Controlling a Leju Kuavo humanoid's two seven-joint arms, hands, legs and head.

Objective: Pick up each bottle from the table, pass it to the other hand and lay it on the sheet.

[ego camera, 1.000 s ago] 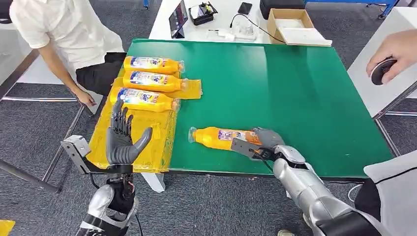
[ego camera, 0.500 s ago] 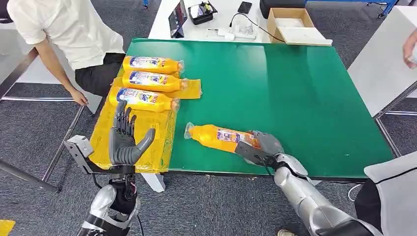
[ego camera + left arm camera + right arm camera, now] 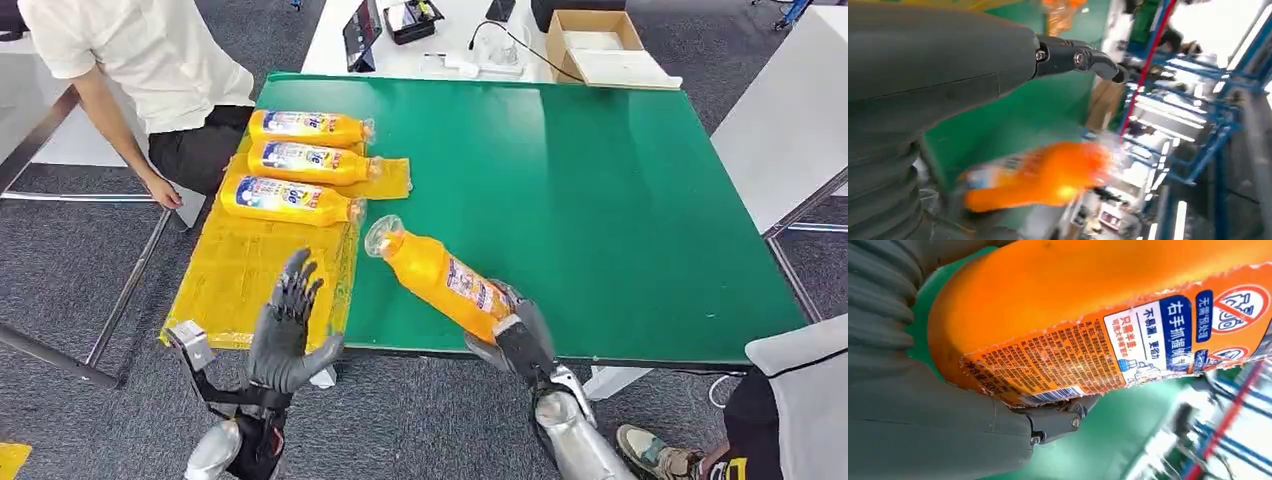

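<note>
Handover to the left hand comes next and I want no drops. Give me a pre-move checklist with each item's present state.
1. Right hand grips the held bottle at its base: ok.
2. Bottle lifted, cap end tilted up: ok.
3. Grip firmness: cannot tell.
4. Left hand empty with fingers spread to receive: ok.
5. Bare space on the yellow sheet in front of the three laid bottles: ok.
6. Person's hand clear of the sheet: ok, it rests beside its edge.

"右手抓握" on held bottle (image 3: 1108,315) label
</note>
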